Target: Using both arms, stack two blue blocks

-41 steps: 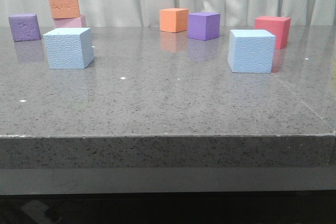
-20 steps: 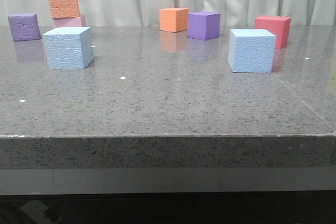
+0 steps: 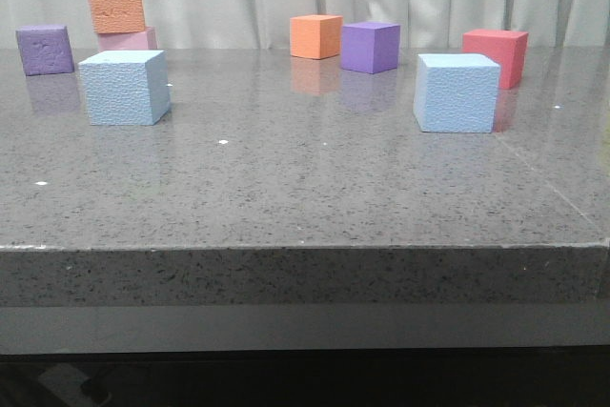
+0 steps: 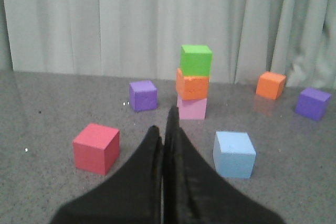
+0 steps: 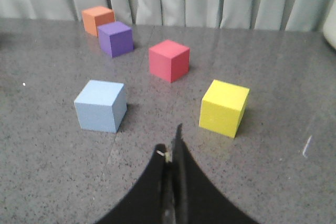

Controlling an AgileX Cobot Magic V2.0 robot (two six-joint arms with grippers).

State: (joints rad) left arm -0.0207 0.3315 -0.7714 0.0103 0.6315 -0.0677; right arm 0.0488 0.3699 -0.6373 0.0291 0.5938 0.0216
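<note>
Blue blocks, left (image 3: 124, 88) and right (image 3: 457, 92), well apart on worktop (image 3: 305, 197); both arms' fingers (image 4: 167, 145) (image 5: 173, 153) closed, seemingly empty. Next: open, approach.

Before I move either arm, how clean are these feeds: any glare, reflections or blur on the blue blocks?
Front view: the polished tabletop mirrors the cubes faintly, yet both blue blocks stay sharp. Left wrist view: soft overall, the closed left gripper a dark blur. Right wrist view: the blue block slightly soft, the closed right gripper blurred.
</note>
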